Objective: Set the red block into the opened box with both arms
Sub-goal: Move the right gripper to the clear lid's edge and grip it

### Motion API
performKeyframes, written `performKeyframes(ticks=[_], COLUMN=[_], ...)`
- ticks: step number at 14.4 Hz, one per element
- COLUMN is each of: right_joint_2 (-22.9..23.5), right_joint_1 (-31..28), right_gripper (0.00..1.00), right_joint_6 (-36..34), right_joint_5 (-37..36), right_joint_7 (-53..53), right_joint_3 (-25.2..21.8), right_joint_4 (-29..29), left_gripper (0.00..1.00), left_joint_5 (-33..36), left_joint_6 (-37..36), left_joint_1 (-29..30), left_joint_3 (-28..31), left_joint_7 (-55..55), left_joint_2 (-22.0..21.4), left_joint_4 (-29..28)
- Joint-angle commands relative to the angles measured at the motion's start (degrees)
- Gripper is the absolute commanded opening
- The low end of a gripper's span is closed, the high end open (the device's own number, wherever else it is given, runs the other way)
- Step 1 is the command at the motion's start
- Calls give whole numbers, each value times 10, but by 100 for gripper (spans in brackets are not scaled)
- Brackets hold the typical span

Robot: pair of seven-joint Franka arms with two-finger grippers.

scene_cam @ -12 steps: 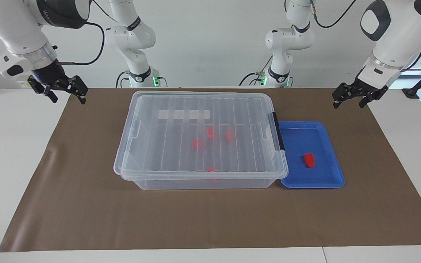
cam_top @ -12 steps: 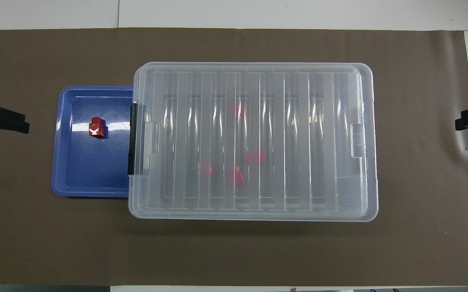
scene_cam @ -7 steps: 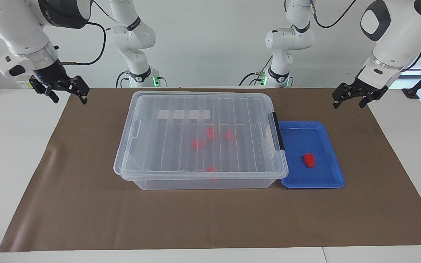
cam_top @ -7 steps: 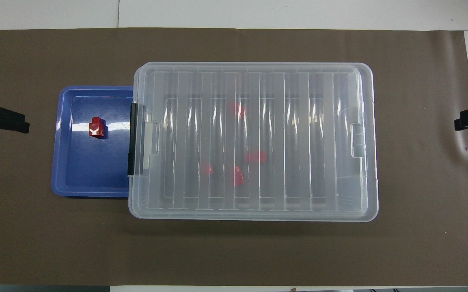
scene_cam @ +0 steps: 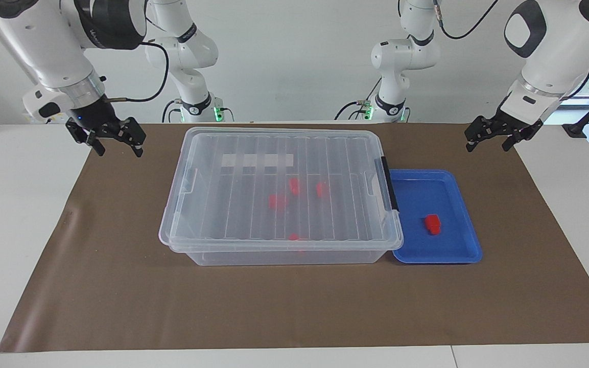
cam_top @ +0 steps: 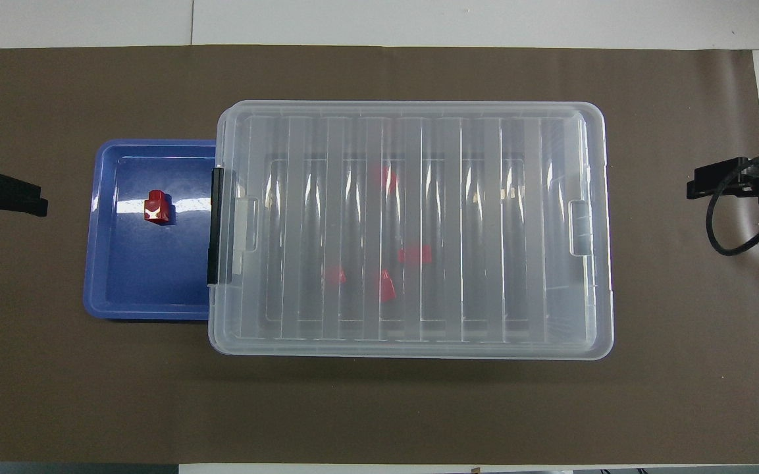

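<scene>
Brown paper (scene_cam: 120,296) covers most of the white table (scene_cam: 18,204), filling the frame almost edge to edge. On it, at the centre of the frame, sits the big clear box (scene_cam: 279,197) with its ribbed lid (cam_top: 412,224) lying flat on top, a black latch (scene_cam: 389,184) on the end toward the left arm and a white label strip (scene_cam: 257,160) near the upper edge in the facing view. Four red blocks (scene_cam: 276,201) show blurred through the lid, inside the box.

Touching the latch end of the box is a shallow blue tray (scene_cam: 457,255), at centre-right of the facing view. The red block (scene_cam: 432,224) lies in that tray by itself, roughly in its middle, nothing touching it.

At the upper right of the facing view the left gripper (scene_cam: 489,140) hangs over the paper's edge, fingers spread and holding nothing. At the upper left the right gripper (scene_cam: 119,143) hangs over the paper beside the box, fingers likewise spread and holding nothing.
</scene>
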Motion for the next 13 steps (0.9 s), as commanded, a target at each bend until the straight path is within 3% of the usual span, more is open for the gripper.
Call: performKeyframes(ticks=[1,6,13], right_joint_2=[-16,0,7], right_joint_1=[18,47,51], right_gripper=[100,100,100], right_joint_6=[36,122,157], right_joint_5=[11,11,11], right_joint_7=[42,68,63], right_joint_3=[4,4,4], right_joint_4=[-45,-105,-146], left_gripper=[100,100,100], left_joint_5=[11,11,11], left_joint_6=[-5,-5,-5], left_joint_1=[0,0,0], left_joint_3=[1,1,1], left_joint_7=[4,4,4], left_joint_2=[-9,-10,-9], left_joint_4=[-6,-6,-6])
